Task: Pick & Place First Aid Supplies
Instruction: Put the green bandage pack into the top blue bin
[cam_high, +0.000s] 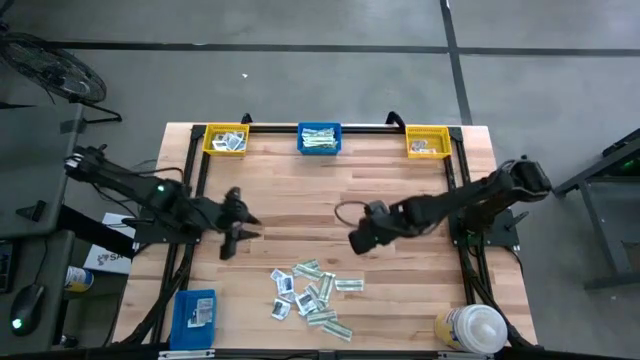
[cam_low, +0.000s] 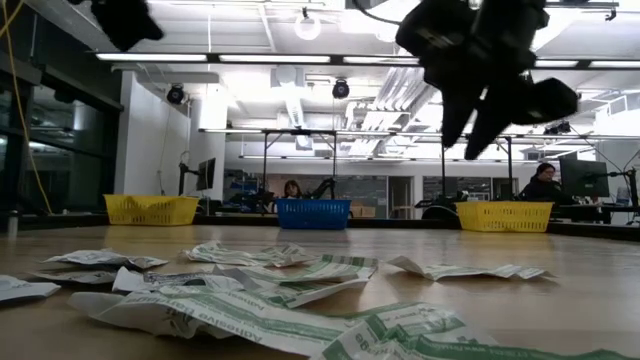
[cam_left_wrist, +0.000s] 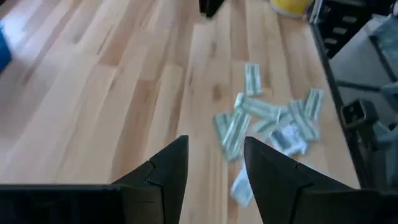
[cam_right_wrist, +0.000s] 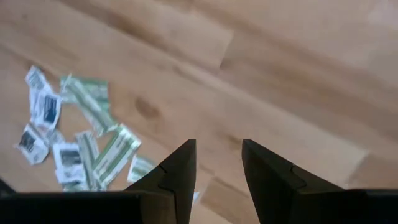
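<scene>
Packets (cam_low: 290, 290) strewn on wood table (cam_low: 590, 300) — ceiling striplights (cam_low: 200, 57) beyond.

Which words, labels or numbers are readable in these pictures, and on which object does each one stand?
"Adhesive Bandage" (blurred, a probable reading): on the nearest green-and-white strip in the low view.
Dark marks on the white square packets: too blurred to read.
White label on the blue box: too small to read.
</scene>
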